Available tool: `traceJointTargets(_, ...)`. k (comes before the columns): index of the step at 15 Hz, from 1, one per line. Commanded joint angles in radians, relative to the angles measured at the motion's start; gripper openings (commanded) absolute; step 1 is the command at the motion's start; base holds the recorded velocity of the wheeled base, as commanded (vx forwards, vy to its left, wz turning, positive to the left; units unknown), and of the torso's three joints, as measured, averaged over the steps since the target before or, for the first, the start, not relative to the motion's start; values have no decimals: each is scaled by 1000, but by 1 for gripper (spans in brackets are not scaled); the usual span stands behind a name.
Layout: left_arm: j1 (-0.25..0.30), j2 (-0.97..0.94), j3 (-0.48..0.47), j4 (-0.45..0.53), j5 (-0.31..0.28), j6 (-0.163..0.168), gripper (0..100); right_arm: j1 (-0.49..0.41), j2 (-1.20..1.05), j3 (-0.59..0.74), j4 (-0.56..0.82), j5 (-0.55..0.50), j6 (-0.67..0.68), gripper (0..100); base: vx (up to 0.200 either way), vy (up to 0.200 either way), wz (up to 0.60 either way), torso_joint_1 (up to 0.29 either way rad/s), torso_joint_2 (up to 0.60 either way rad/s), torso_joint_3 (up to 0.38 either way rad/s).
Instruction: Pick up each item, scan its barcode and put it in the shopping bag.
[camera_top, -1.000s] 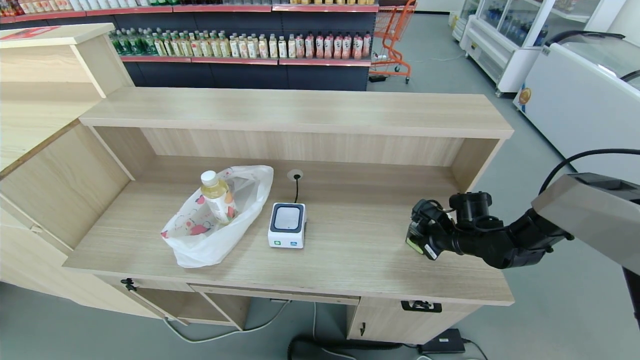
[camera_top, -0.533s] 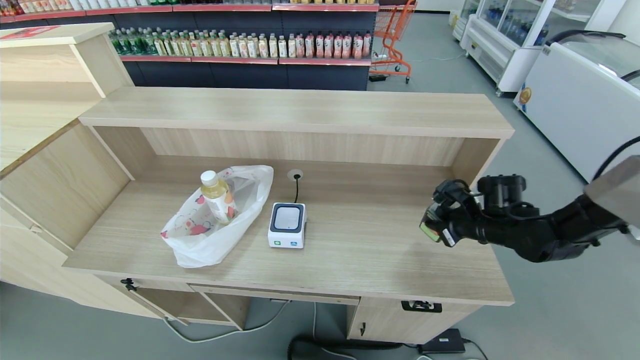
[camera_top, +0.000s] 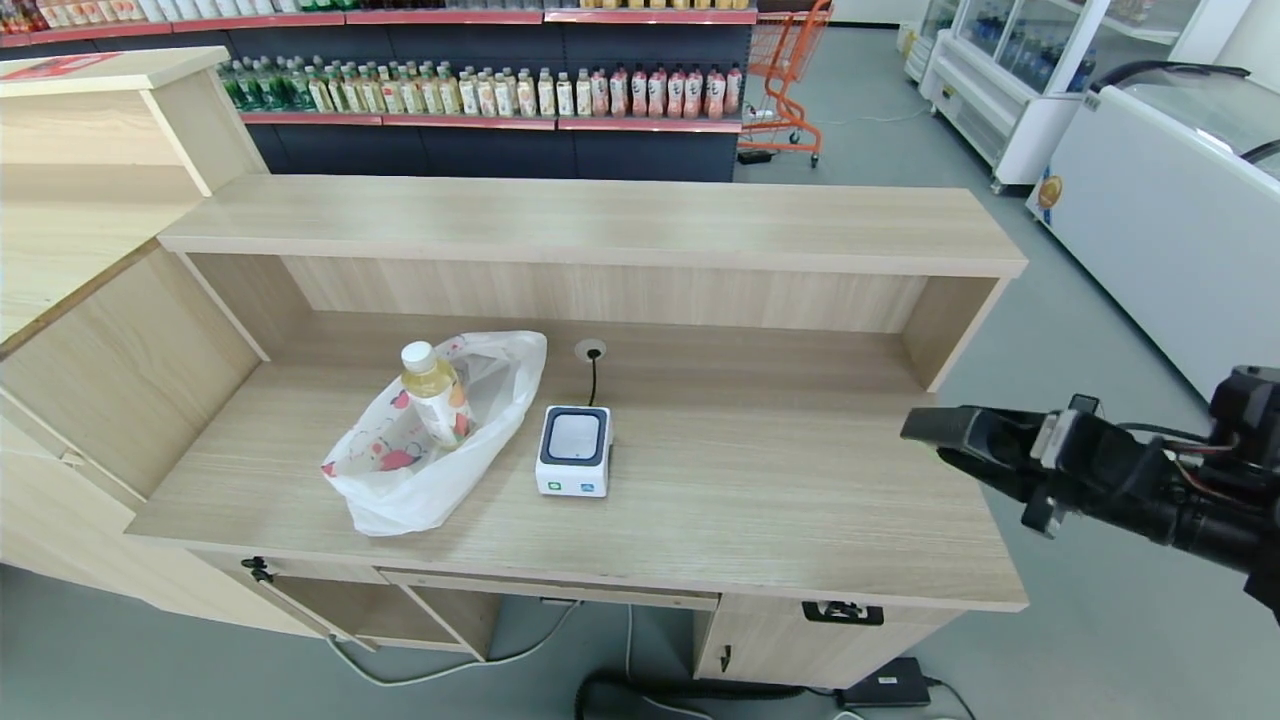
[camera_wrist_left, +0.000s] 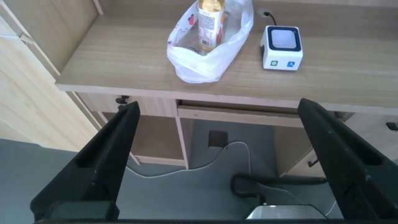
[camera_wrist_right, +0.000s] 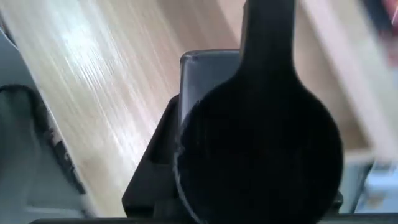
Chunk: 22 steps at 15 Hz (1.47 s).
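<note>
Head view: where is the clear plastic bottle of yellow drink with the white cap?

— Upright in the white plastic shopping bag with pink print, on the left half of the pale wooden bench. Just beside the bag, to its right, sits the white box scanner with a dark-framed window.

And the jaws?

— In the left wrist view the left jaws are wide apart, holding nothing, out before the bench's front edge. The right arm hangs at the bench's right end, well apart from the scanner. I cannot tell whether the right jaws are apart or together.
</note>
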Motion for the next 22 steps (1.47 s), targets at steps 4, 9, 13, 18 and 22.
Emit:
traceJointTargets(4,0,2,0,0,0,0,100,131,-56,6,207,425,-842,0,0,0,0,0,0,0)
traceJointTargets(9,0,2,0,0,0,0,100,339,-61,10,217,491,-1402,0,0,0,0,0,0,0)
traceJointTargets(13,0,2,0,0,0,0,100,364,-68,6,216,633,-1568,0,0,0,0,0,0,0)
traceJointTargets(18,0,2,0,0,0,0,100,365,-82,13,219,670,-1600,0,0,0,0,0,0,0)
traceJointTargets(22,0,2,0,0,0,0,100,388,-82,23,222,670,-1608,0,0,0,0,0,0,0)
